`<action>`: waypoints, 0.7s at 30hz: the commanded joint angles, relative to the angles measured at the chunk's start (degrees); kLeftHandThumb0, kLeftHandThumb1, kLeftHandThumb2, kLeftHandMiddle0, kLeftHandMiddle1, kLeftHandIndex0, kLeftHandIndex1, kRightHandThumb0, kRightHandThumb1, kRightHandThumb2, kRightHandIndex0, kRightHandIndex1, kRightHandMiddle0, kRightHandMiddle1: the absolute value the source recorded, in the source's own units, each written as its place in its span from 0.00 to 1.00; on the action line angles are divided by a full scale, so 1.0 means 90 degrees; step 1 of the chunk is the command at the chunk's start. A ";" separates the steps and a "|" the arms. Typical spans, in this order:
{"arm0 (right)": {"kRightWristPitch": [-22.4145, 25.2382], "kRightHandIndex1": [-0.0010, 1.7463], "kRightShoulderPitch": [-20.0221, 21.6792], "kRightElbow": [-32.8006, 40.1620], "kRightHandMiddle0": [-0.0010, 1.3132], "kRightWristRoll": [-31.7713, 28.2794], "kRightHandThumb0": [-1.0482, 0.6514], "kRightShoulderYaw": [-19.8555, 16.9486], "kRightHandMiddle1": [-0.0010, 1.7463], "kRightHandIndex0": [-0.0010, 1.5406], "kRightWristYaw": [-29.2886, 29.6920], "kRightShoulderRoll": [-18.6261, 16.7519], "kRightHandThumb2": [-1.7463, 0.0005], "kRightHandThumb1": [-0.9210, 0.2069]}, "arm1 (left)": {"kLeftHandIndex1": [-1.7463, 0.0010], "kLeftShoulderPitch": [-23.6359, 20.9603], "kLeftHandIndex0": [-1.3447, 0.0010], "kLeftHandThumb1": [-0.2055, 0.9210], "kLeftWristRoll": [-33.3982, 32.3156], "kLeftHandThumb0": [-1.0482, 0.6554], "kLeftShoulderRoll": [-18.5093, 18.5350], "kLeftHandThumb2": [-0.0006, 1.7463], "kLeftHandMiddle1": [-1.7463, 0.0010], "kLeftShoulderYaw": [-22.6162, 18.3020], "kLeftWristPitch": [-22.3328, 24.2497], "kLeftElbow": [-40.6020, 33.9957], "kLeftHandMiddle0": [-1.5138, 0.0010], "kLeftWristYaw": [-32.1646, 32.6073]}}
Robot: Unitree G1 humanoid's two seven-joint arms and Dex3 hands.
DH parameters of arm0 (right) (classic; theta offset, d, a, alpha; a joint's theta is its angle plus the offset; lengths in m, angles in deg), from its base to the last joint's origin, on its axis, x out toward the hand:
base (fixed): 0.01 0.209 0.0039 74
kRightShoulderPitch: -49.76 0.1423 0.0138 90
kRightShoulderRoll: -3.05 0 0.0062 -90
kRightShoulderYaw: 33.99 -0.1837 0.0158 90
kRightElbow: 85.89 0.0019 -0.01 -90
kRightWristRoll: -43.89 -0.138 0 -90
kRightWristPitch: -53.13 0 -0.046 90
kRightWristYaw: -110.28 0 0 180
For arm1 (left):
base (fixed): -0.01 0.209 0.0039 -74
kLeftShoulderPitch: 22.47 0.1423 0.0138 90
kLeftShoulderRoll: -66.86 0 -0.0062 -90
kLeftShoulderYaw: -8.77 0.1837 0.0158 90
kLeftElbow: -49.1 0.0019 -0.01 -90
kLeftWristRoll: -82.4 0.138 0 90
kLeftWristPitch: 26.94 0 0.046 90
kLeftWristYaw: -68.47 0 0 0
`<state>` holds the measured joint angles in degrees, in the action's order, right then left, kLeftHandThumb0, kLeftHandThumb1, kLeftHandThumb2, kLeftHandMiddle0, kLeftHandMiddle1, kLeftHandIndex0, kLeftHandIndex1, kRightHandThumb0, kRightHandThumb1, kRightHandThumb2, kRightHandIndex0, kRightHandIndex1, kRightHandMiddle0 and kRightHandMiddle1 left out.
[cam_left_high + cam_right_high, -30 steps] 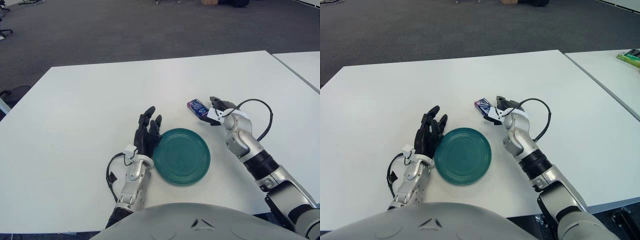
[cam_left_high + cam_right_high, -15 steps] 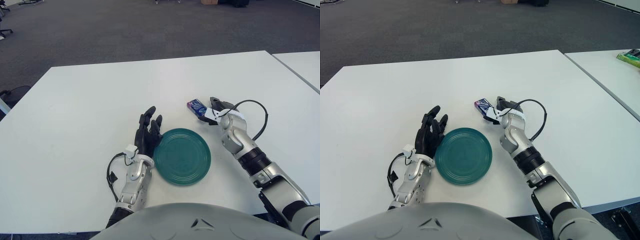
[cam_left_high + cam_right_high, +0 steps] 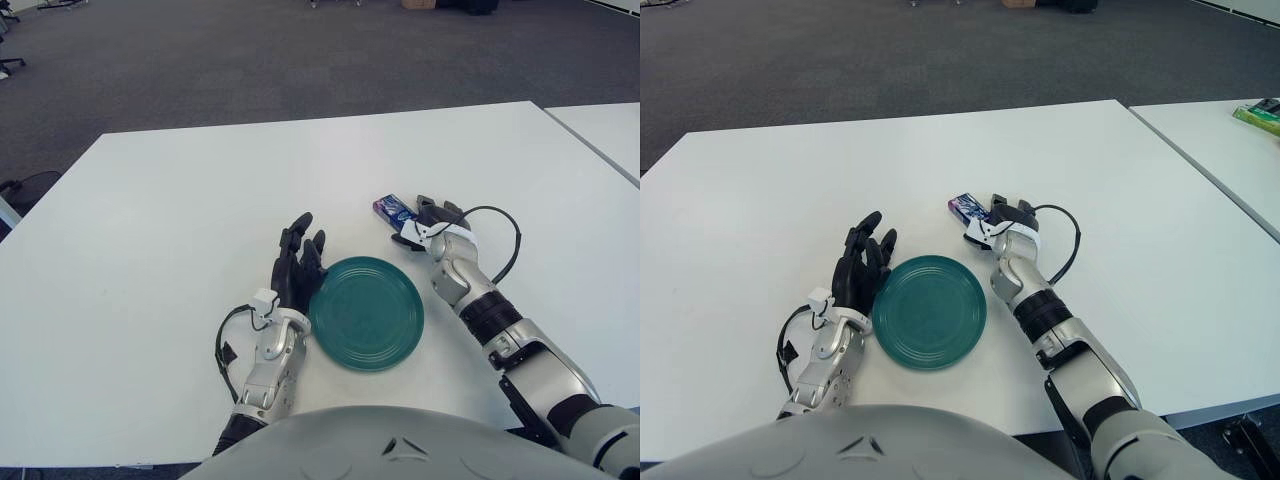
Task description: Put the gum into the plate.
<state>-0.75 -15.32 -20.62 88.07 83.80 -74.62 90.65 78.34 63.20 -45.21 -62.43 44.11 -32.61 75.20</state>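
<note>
Since a second ago the right forearm has swung inward and the right hand (image 3: 420, 222) has slid up to the gum (image 3: 393, 209), covering more of the pack's near end; the pack itself has barely shifted. The gum is a small blue pack lying flat on the white worktop (image 3: 160, 220), just beyond the upper right rim of the green plate (image 3: 366, 312) and apart from it. The right hand's dark fingers (image 3: 998, 208) reach over the near end of the pack and touch it, but whether they are pinching it or only resting against it cannot be told from either eye view. The pack looks to be on the worktop, not lifted.

The left hand (image 3: 297, 268) is held idle above the worktop with its fingers spread and relaxed, by the plate's left rim.

The main risk, as I judge it, is a weak hold: only one end of the pack is covered, so closing the fingers could push the thin pack away across the smooth worktop instead of gripping it. If it is lifted by that end, it could twist and drop short of the plate.
</note>
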 commanded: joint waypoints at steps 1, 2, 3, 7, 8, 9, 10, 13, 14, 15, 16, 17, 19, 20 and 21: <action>-0.0202 0.00 0.0065 -0.0294 0.00 -0.0148 0.07 -0.0080 0.00 0.00 0.0178 -0.0079 0.76 0.00 | 0.54 0.0229 0.99 1.00 0.0019 0.18 -0.1151 0.49 1.00 0.0357 0.0057 -0.0110 0.73 0.0156; -0.0224 0.00 0.0062 -0.0315 0.00 -0.0154 0.07 -0.0087 0.00 0.00 0.0193 -0.0072 0.76 0.00 | 0.54 0.0237 0.99 1.00 0.0017 0.18 -0.1155 0.49 1.00 0.0382 0.0054 -0.0126 0.73 0.0166; -0.0261 0.00 0.0064 -0.0392 0.00 -0.0161 0.07 -0.0090 0.00 0.00 0.0245 -0.0083 0.76 0.00 | 0.54 0.0247 0.99 1.00 -0.0006 0.18 -0.1159 0.49 1.00 0.0399 0.0053 -0.0147 0.73 0.0165; -0.0385 0.00 0.0061 -0.0656 0.00 -0.0179 0.07 -0.0097 0.00 0.00 0.0431 -0.0126 0.75 0.00 | 0.54 0.0292 0.99 1.00 -0.0081 0.18 -0.1180 0.49 1.00 0.0473 0.0068 -0.0242 0.73 0.0204; -0.0405 0.00 0.0059 -0.0695 0.00 -0.0182 0.07 -0.0100 0.00 0.00 0.0460 -0.0131 0.75 0.00 | 0.54 0.0300 0.99 1.00 -0.0092 0.18 -0.1182 0.49 1.00 0.0490 0.0074 -0.0263 0.73 0.0219; -0.0424 0.00 0.0036 -0.0742 0.00 -0.0183 0.07 -0.0100 0.00 0.00 0.0508 -0.0140 0.74 0.00 | 0.54 0.0317 0.99 1.00 -0.0112 0.18 -0.1197 0.49 1.00 0.0509 0.0079 -0.0295 0.73 0.0240; -0.0440 0.00 0.0021 -0.0782 0.00 -0.0184 0.07 -0.0101 0.00 0.00 0.0547 -0.0148 0.74 0.00 | 0.54 0.0329 0.98 1.00 -0.0128 0.18 -0.1205 0.49 1.00 0.0523 0.0083 -0.0318 0.73 0.0256; -0.0472 0.00 -0.0010 -0.0820 0.00 -0.0182 0.07 -0.0113 0.00 0.00 0.0600 -0.0146 0.73 0.00 | 0.54 0.0351 0.98 1.00 -0.0138 0.18 -0.1214 0.48 1.00 0.0572 0.0088 -0.0364 0.72 0.0303; -0.0480 0.00 -0.0022 -0.0820 0.00 -0.0180 0.07 -0.0118 0.00 0.00 0.0611 -0.0141 0.73 0.00 | 0.54 0.0357 0.98 1.00 -0.0137 0.18 -0.1216 0.48 1.00 0.0591 0.0088 -0.0379 0.72 0.0323; -0.0478 0.00 -0.0077 -0.0829 0.00 -0.0162 0.07 -0.0118 0.00 0.00 0.0666 -0.0133 0.72 0.00 | 0.54 0.0379 0.98 1.00 -0.0158 0.18 -0.1225 0.48 1.00 0.0616 0.0087 -0.0427 0.72 0.0345; -0.0473 0.01 -0.0135 -0.0833 0.01 -0.0147 0.07 -0.0120 0.00 0.01 0.0713 -0.0121 0.72 0.00 | 0.54 0.0402 0.97 1.00 -0.0179 0.18 -0.1231 0.48 0.99 0.0641 0.0088 -0.0476 0.71 0.0364; -0.0471 0.02 -0.0172 -0.0838 0.02 -0.0139 0.08 -0.0121 0.01 0.03 0.0746 -0.0114 0.73 0.00 | 0.54 0.0416 0.97 1.00 -0.0196 0.18 -0.1230 0.47 0.99 0.0659 0.0089 -0.0510 0.71 0.0380; -0.0477 0.02 -0.0236 -0.0827 0.03 -0.0142 0.09 -0.0132 0.01 0.06 0.0789 -0.0096 0.73 0.00 | 0.53 0.0438 0.96 1.00 -0.0212 0.19 -0.1221 0.47 0.99 0.0694 0.0095 -0.0563 0.70 0.0409; -0.0481 0.03 -0.0247 -0.0826 0.03 -0.0146 0.10 -0.0135 0.02 0.06 0.0800 -0.0092 0.74 0.00 | 0.53 0.0441 0.96 1.00 -0.0217 0.19 -0.1213 0.46 0.99 0.0706 0.0098 -0.0576 0.70 0.0421; -0.0480 0.03 -0.0268 -0.0816 0.03 -0.0152 0.10 -0.0143 0.02 0.07 0.0820 -0.0090 0.74 0.00 | 0.53 0.0448 0.96 1.00 -0.0218 0.19 -0.1202 0.46 0.99 0.0722 0.0104 -0.0603 0.70 0.0438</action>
<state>-5.25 -14.59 -25.90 87.61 82.55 -67.64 89.89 79.81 62.49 -44.58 -58.51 45.20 -35.68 77.39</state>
